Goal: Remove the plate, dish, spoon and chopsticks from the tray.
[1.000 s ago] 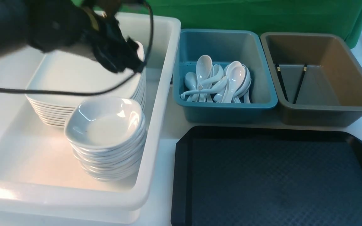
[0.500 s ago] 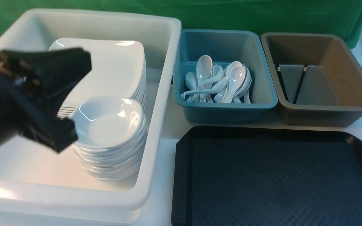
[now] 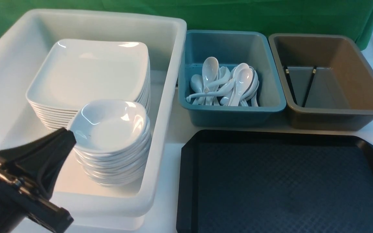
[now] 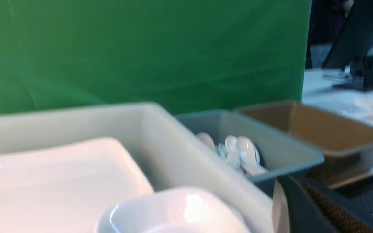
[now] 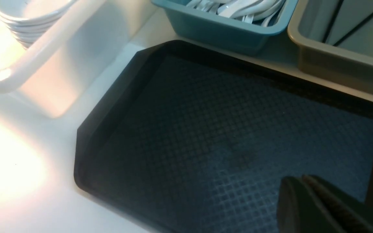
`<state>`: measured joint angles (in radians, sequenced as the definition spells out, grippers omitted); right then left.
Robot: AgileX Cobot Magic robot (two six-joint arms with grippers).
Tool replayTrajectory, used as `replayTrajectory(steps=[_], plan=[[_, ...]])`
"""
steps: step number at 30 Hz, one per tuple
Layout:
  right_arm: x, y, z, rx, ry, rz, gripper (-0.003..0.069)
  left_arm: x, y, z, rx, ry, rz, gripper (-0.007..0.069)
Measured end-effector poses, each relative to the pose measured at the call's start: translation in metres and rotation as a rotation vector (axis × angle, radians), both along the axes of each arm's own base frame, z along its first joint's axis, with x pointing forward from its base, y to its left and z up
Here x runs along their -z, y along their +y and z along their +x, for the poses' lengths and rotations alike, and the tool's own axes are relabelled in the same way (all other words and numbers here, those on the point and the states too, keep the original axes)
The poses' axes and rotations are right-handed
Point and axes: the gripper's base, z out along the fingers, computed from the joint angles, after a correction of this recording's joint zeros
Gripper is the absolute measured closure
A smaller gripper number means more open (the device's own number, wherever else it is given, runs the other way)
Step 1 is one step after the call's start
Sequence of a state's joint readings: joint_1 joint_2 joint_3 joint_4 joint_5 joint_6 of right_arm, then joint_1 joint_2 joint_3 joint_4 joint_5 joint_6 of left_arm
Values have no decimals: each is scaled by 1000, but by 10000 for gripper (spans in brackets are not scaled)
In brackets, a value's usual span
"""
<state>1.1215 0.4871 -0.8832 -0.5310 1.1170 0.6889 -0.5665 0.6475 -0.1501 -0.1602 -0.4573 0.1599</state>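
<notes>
The black tray point(image 3: 283, 184) lies at the front right with nothing on its textured floor. The plate point(image 3: 89, 71) tops a stack of white square plates in the white tub, and the dish point(image 3: 108, 126) tops a stack of small bowls in front of it. The spoon point(image 3: 238, 82) lies among several spoons in the teal bin. Both chopsticks point(image 3: 309, 85) rest in the brown bin. My left gripper point(image 3: 66, 136) is shut and empty, its tip just left of the dish stack. Over the tray's floor hangs my right gripper point(image 5: 298, 181), shut on nothing and seen only in the right wrist view.
The white tub point(image 3: 170, 64) fills the left side. Behind the tray stand the teal bin point(image 3: 231, 42) and the brown bin point(image 3: 351, 64), side by side. A green cloth hangs at the back.
My left arm has swung from above the plate stack back and down to the tub's near left corner, and its jaws have shut. Nothing else has moved.
</notes>
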Motion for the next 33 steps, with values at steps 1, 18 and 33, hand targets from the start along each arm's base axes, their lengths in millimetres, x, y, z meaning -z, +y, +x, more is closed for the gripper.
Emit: replayTrajectory(steps=[1,18,33], plan=[[0,0,0,0,0,0,615,6,0,0,1,18,15,617],[9,-8,2,148,-24,-67,638,54,2,-6,13,153,136,617],[188,-22,3,450,-380,-40,641,54,0,-8,55,118,192,616]])
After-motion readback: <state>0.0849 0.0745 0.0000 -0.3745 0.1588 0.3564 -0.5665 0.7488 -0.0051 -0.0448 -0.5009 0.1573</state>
